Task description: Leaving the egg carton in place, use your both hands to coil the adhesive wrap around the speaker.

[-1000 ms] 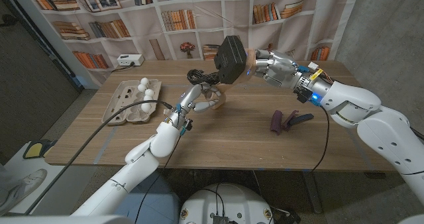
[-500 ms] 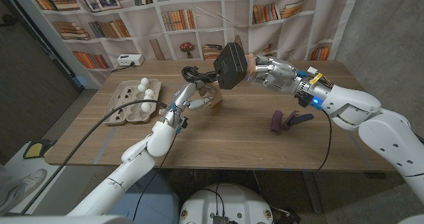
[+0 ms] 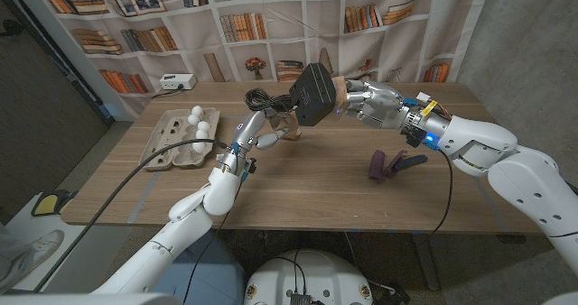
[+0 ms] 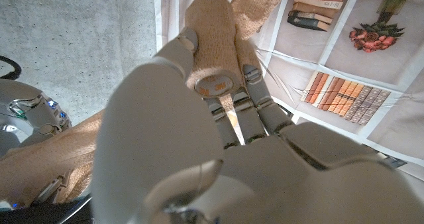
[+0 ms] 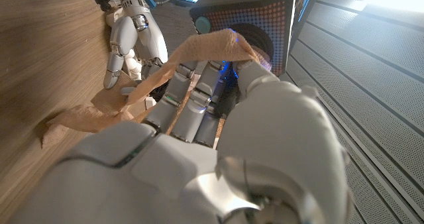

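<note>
Held off the table by the right hand (image 3: 375, 100), fingers closed around the black speaker (image 3: 314, 93), which hangs tilted above the far middle of the wooden table (image 3: 307, 183). Held about as high and as close to the speaker as a second ago: the left hand (image 3: 262, 129), gripping the tan roll of adhesive wrap (image 4: 212, 52), still just beside the speaker's lower edge. Strip of wrap (image 5: 199, 48) already draped over the right hand's fingers and against the speaker's grille, its tail trailing down to the left hand. Slack taken up, by the look of it, so probably ready for a pass of the roll around the body. Untouched at the left side: egg carton (image 3: 181, 138), well apart from both hands. Also lying to the right: a purple object (image 3: 390, 165)
</note>
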